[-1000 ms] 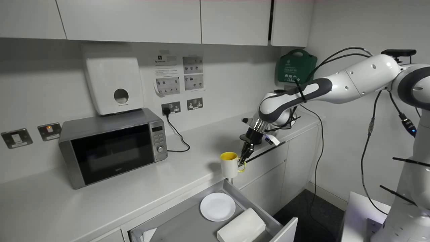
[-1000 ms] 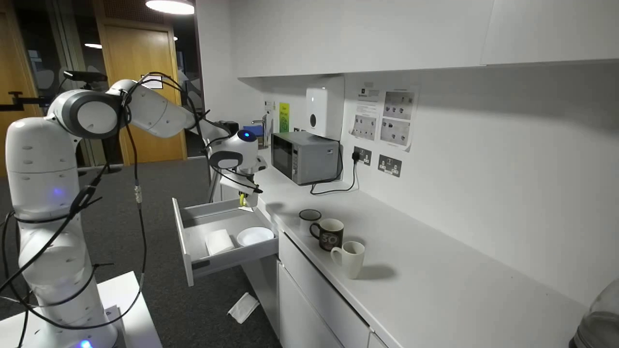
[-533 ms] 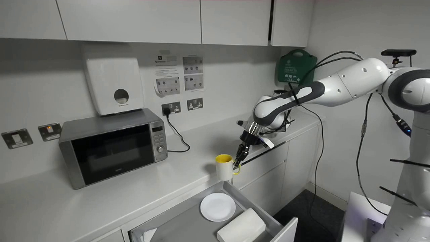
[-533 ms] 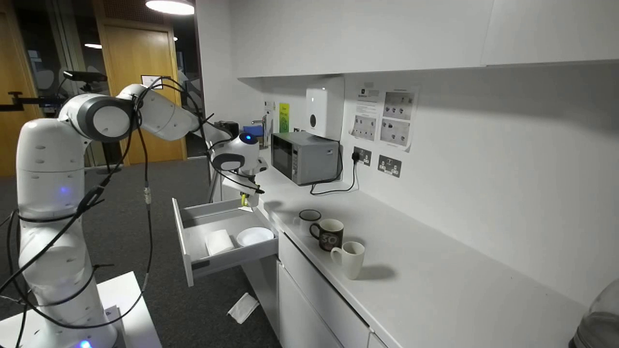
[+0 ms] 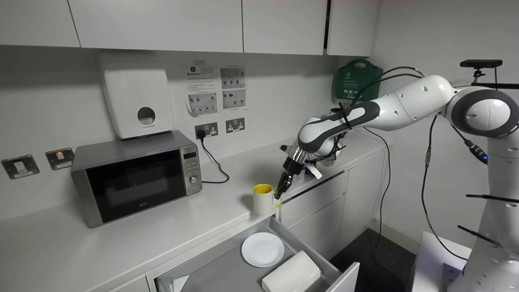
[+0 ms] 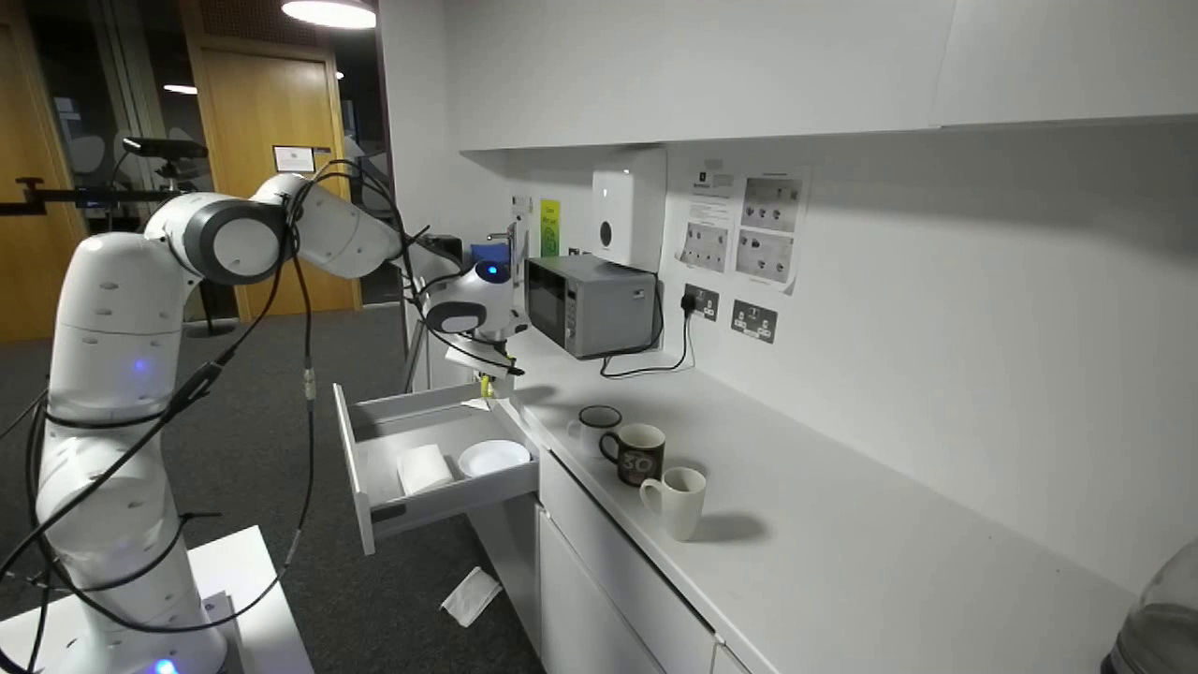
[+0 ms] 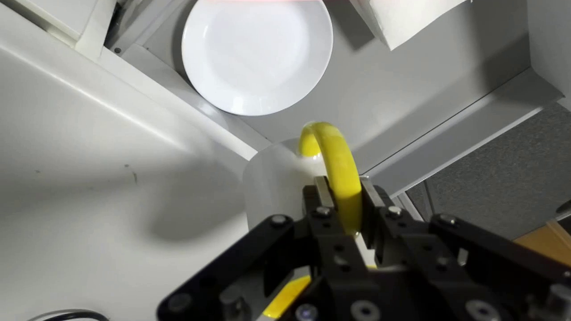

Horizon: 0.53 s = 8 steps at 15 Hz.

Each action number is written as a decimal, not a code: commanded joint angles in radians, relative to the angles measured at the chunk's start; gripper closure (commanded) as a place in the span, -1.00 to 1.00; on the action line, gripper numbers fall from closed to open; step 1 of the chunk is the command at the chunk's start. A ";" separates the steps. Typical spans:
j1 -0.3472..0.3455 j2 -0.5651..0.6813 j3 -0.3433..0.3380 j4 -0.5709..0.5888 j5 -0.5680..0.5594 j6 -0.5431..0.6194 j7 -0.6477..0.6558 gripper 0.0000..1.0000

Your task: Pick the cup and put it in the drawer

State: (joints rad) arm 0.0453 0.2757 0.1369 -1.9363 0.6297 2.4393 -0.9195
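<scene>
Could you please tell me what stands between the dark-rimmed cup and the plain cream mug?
The black mug stands between them, seen in an exterior view.

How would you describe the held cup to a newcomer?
Start at the grey microwave, then find the open drawer beneath the counter. Near the drawer's back corner, the black tool grips a white cup by its handle. Yellow handle and yellow inside set it apart from the three mugs on the counter.

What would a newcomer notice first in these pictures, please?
Probably the white robot arm at the counter: its jaws hold a cup by the yellow handle, near the open drawer. The green first-aid box on the wall also stands out in an exterior view.
</scene>
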 commanded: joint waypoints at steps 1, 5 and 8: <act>-0.035 0.012 0.025 0.031 0.016 0.021 -0.035 0.91; -0.053 -0.006 0.020 0.023 0.008 -0.009 -0.034 0.91; -0.048 0.007 0.017 0.007 -0.008 -0.004 -0.003 0.64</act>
State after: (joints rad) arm 0.0106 0.2819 0.1392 -1.9296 0.6291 2.4348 -0.9281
